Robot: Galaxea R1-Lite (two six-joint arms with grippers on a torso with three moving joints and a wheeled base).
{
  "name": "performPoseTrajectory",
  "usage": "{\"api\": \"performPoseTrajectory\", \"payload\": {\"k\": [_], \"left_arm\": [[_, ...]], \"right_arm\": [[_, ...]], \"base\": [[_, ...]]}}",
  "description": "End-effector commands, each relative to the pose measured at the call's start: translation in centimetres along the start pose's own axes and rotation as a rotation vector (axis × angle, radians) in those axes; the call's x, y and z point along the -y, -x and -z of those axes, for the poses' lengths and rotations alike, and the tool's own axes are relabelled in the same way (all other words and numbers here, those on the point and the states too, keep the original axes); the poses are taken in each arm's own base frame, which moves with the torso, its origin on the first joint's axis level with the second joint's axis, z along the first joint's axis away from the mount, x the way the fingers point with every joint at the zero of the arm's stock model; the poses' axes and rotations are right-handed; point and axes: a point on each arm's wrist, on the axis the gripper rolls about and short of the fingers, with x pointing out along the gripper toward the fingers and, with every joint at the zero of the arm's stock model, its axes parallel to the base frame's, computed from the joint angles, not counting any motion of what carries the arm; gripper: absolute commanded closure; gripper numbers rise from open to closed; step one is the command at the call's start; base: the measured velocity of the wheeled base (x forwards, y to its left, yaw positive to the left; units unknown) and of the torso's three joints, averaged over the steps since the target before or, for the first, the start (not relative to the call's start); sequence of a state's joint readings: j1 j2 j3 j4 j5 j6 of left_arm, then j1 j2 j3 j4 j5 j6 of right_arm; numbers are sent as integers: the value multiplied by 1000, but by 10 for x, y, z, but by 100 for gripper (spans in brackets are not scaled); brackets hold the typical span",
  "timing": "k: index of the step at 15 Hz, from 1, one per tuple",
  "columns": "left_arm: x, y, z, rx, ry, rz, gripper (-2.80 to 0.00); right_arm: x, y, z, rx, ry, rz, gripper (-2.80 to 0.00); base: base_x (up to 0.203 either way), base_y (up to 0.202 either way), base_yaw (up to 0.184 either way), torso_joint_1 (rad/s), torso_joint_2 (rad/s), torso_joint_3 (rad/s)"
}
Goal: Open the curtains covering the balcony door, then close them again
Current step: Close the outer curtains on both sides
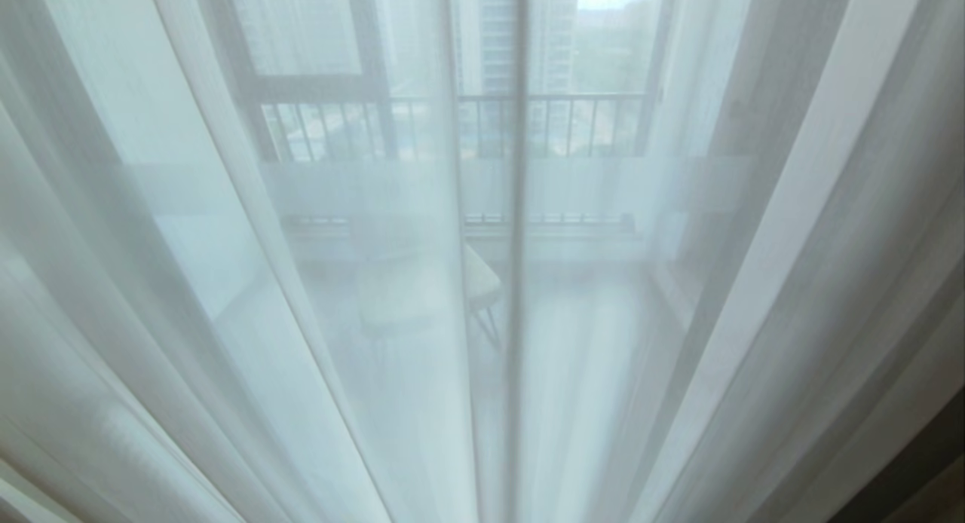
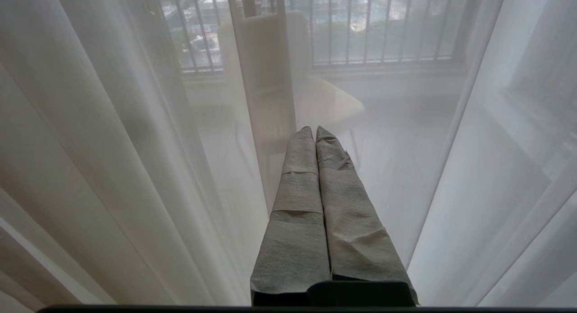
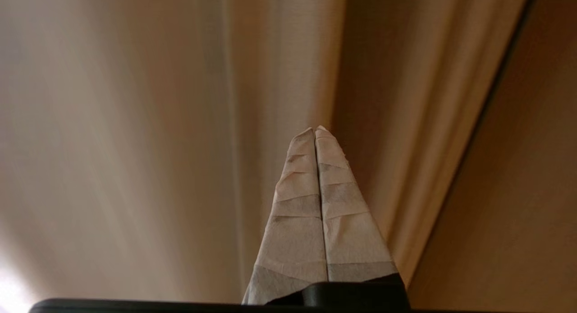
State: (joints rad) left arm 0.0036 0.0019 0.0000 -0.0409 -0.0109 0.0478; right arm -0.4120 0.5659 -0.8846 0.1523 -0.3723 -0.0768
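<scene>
Head view: sheer white curtains [image 1: 317,282] are hanging drawn across the whole frame in long vertical folds, a railing [image 1: 550,123] and chair [image 1: 482,285] showing faintly through. No legible writing. Left gripper [image 2: 314,129], fingers pressed together, is pointing at the sheer. Right gripper [image 3: 314,129], likewise closed and empty, is facing thicker beige folds [image 3: 279,78].

Head cam: high up, facing fwd and down, very near the sheer curtains [image 1: 362,297]; railing [image 1: 558,123] and chair [image 1: 475,282] visible thru fabric. Left wrist cam: behind left pincer [image 2: 314,130], lower, facing same sheer panel w/ same railing and chair beyond. Right wrist cam: behind right pincer [image 3: 315,130], close to beige folds.
</scene>
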Motion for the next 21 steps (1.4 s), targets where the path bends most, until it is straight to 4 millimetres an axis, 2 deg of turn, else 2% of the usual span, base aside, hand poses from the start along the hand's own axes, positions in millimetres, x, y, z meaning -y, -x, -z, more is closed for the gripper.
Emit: {"api": "performPoseTrajectory", "payload": {"k": [1,4,5,11,16,21], "left_arm": [[0,0,0,1,0,0,0],[0,0,0,1,0,-1,0],[0,0,0,1,0,0,0],[0,0,0,1,0,0,0],[0,0,0,1,0,-1,0],[0,0,0,1,0,-1,0]], "right_arm": [[-4,-12,-5,-34,29,119,0],[-6,-25,-14,-62,37,216,0],[-6,-29,-17,-68,28,222,-280],[-5,-50,-26,-85,-26,293,-280],[-6,-76,-22,-137,-58,294,-280],[-10,-117,-21,-107,-113,137,-280]], "base": [[0,0,0,0,0,0],[0,0,0,0,0,0],[0,0,0,0,0,0],[0,0,0,0,0,0],[0,0,0,0,0,0],[0,0,0,0,0,0]]}}
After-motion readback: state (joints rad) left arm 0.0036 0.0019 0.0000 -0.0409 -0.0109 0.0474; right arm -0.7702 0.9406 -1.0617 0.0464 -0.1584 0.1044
